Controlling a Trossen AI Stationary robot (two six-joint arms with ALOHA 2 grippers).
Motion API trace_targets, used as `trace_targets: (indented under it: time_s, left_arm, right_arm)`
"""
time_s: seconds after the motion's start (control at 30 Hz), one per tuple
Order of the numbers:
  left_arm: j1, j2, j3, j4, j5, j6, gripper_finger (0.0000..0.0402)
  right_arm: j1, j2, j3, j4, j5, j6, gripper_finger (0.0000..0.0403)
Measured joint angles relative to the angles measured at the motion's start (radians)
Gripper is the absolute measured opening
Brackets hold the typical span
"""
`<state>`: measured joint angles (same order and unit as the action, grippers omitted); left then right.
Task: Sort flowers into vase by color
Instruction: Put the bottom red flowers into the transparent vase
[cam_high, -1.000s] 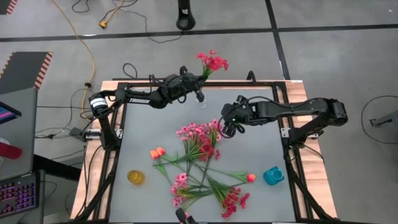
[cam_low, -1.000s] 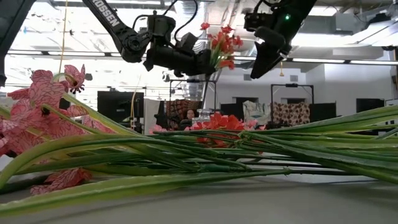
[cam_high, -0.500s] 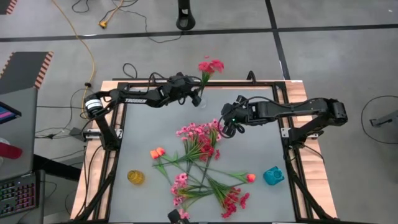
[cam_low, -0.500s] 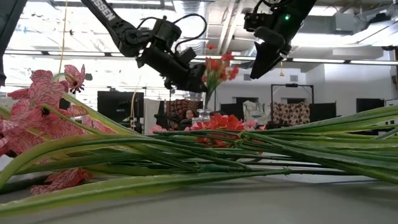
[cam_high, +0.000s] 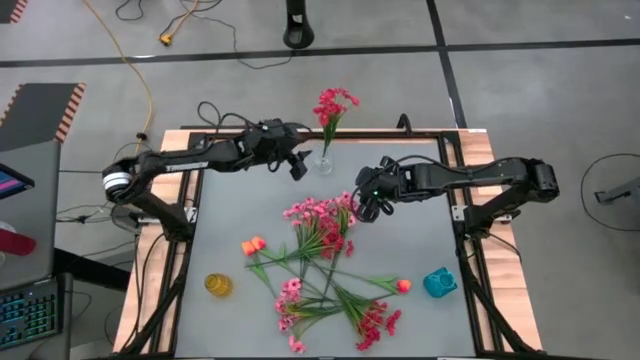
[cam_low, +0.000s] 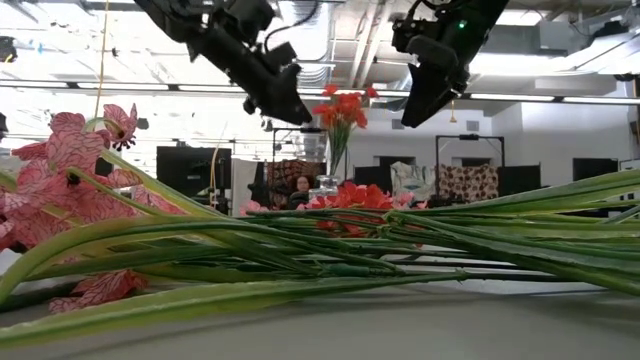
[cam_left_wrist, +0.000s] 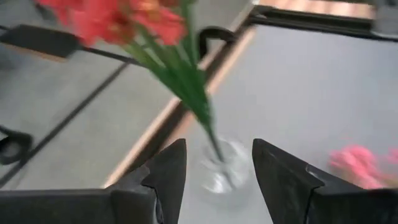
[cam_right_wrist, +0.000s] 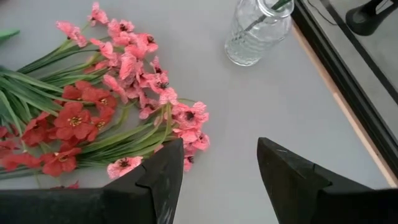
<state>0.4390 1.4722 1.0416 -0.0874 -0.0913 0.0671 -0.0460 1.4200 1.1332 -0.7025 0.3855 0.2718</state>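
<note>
Two arms work over the grey table. At far left of the high view, a yellow cup stands near the table's front left corner. Just right of it, a pair of orange tulip-like buds lies at the left end of the flower pile.

Left gripper: positioned over the rear of the table, just left of the clear glass vase. Jaws stand apart with nothing between them; the left wrist view shows the vase in the gap ahead of the fingers, not touched. One magenta-red spray stands in the vase, its stem upright and its blooms leaning out past the table's rear edge.

Pile of flowers: the pink cluster lies at mid-table, with green stems crossing toward the front. A second pink cluster and a magenta-red cluster lie near the front edge. One single orange bud lies to the right of the pile.

Right gripper: suspended above the right-hand rim of the pink cluster, jaws wide and empty. The right wrist view shows pink and red blooms below and ahead of its fingers.

A teal cup stands near the front right of the table.
</note>
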Motion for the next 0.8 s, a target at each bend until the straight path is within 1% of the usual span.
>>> trace_targets:
  time_s: [0.17,0.3,0.5,0.6,0.73,0.8]
  left_arm:
    - [-0.066,-0.081,0.000,-0.169,0.082,-0.030,0.0172]
    - [-0.138,-0.115,0.000,-0.255,0.121,-0.038,0.0171]
    - [-0.253,-0.099,0.000,-0.244,0.192,-0.024,0.0171]
    - [-0.312,-0.090,-0.001,-0.239,0.209,-0.020,0.0171]
    - [-0.394,-0.070,-0.001,-0.186,0.210,-0.025,0.0171]
    - [-0.435,-0.049,0.002,-0.117,0.209,-0.023,0.0171]
  right_arm:
    - [0.000,0.000,0.000,0.000,0.000,0.000,0.0230]
    - [0.000,0.000,0.000,0.000,0.000,-0.004,0.0230]
    - [-0.001,0.000,0.000,0.000,0.000,-0.018,0.0230]
    - [-0.004,0.000,0.000,0.000,0.001,-0.018,0.0230]
    - [-0.009,0.000,0.000,0.000,0.002,-0.018,0.0230]
    - [-0.009,0.000,0.000,0.001,0.002,-0.018,0.0230]
